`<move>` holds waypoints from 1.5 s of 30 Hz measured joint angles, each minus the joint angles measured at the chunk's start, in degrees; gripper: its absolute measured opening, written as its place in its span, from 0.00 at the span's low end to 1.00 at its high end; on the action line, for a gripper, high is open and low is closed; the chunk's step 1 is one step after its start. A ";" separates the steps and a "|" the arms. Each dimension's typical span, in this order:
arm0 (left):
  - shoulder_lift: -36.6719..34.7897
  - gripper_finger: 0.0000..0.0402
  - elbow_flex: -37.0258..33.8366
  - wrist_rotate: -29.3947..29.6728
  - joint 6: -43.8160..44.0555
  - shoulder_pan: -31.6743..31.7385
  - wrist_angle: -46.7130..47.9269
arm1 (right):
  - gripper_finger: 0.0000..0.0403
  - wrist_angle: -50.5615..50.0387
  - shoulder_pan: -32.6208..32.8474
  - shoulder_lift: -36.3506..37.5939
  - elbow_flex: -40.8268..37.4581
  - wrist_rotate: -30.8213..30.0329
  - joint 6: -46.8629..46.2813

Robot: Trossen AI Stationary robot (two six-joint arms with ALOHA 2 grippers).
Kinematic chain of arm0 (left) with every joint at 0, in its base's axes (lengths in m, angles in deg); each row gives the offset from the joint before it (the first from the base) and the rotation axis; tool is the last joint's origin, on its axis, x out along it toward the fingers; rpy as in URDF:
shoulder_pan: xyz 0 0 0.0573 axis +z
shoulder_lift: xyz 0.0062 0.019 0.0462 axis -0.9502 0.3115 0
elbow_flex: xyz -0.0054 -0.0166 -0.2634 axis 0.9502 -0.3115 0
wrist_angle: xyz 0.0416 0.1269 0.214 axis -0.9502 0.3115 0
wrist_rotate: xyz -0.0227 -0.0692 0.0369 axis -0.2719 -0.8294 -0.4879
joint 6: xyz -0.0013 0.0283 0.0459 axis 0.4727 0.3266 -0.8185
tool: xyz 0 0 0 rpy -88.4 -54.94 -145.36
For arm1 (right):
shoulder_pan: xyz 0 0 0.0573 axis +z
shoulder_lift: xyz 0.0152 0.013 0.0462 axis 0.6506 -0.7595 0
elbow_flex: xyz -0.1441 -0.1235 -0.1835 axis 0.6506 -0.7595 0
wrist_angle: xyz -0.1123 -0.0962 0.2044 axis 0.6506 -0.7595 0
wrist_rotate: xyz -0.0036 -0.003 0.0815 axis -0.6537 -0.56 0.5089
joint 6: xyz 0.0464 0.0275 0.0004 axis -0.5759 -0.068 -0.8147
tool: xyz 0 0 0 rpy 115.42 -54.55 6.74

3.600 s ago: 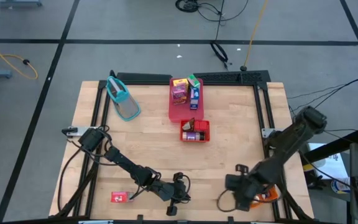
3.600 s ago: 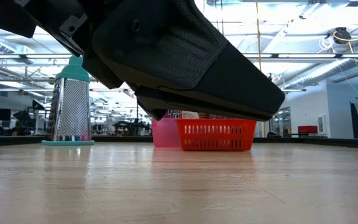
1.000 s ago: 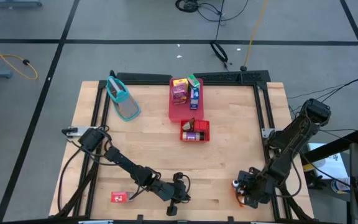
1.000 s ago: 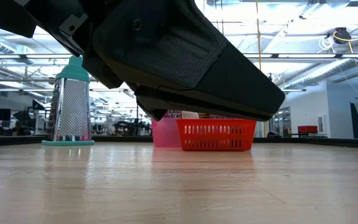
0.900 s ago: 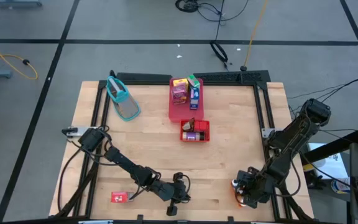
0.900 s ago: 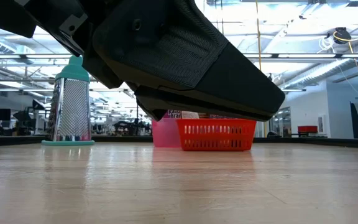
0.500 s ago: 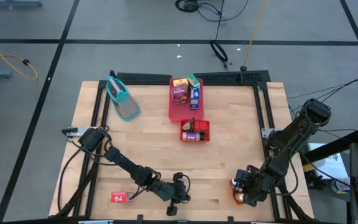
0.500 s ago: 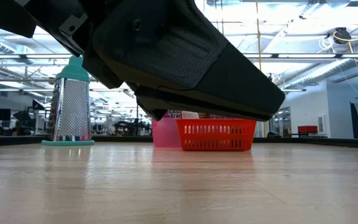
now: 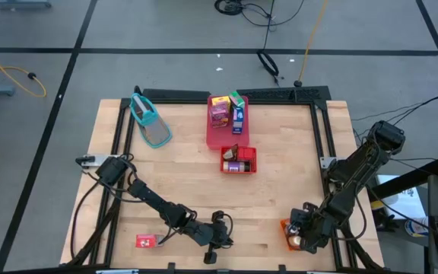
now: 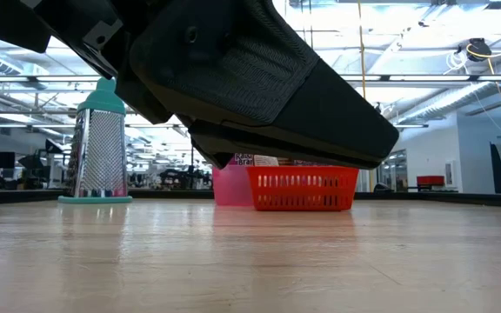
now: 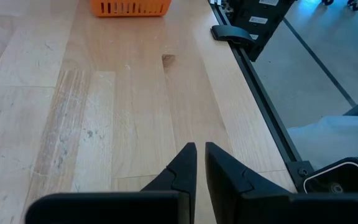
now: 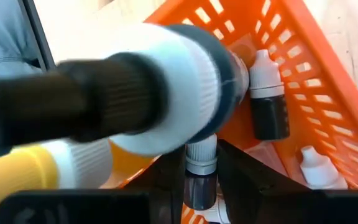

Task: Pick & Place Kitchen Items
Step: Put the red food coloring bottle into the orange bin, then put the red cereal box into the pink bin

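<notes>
right wrist view: right end effector (image 12: pixel 201 163) at small bottle (image 12: pixel 201 174) over orange basket (image 12: pixel 303 81).

Orange bin (image 12: pixel 303 74); dark bottle (image 12: pixel 200 177) white-capped; red basket (image 9: pixel 239 160); teal-topped grater (image 10: pixel 101 143)

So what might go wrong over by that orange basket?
The orange bin is crowded. The right end effector is down among the little bottles, at a small dark bottle, with another dark bottle close beside it. Lifting one could well knock or tip its neighbours. A larger white bottle also blocks much of the wrist camera's view, so a bump there might go unseen.
</notes>
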 joint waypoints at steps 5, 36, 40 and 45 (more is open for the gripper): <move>0.00 0.08 0.00 0.00 0.15 0.00 0.00 | 0.18 0.45 0.00 0.00 0.00 1.11 0.01; 0.00 0.08 0.00 -0.01 1.38 0.00 -0.01 | 0.34 -5.52 2.46 6.74 0.04 -2.54 -9.47; 0.00 0.08 0.00 -0.01 1.40 0.00 -0.01 | 0.40 -6.33 2.71 7.54 0.04 -2.09 -9.50; 0.00 0.08 0.00 -0.01 1.38 0.01 0.00 | 0.45 -8.56 2.71 11.99 0.04 -2.25 -10.19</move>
